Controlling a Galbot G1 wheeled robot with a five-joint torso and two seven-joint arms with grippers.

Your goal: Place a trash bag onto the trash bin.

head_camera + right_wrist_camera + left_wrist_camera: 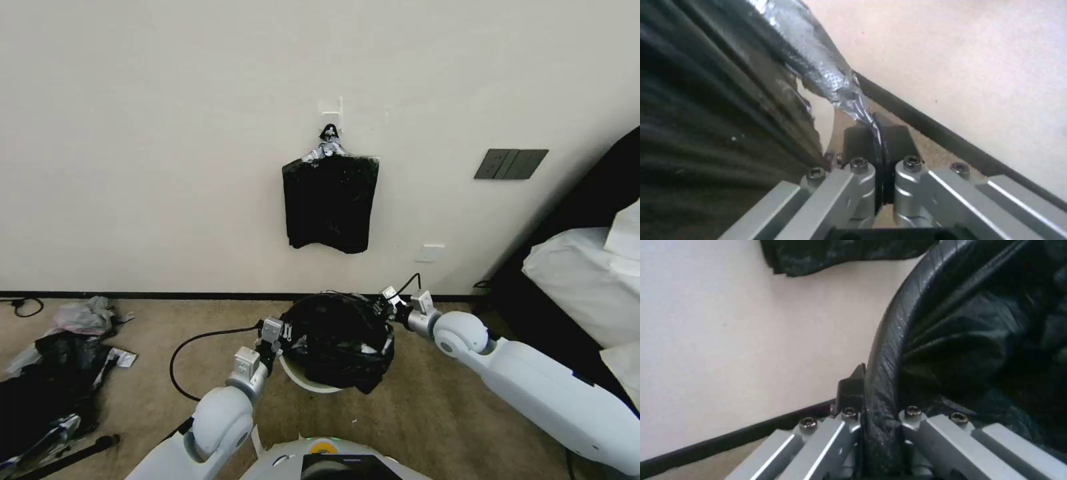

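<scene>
Below a bundle of bags [330, 203] hung on the wall, the bag [340, 333] is stretched over the top of the bin [300, 377], whose cream rim shows beneath it. The left gripper [285, 331] pinches the bag's edge on the bin's left side; the right gripper [385, 305] is clamped on film at its right.

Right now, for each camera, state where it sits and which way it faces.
Head: high on the robot, facing forward-down at wall, trash bag over bin; both arms show.
Left wrist: behind left gripper, facing the wall; jaws clamp the bag's edge.
Right wrist: behind right gripper, facing baseboard and wall; jaws pinch the film.
All three views share the bag.
</scene>
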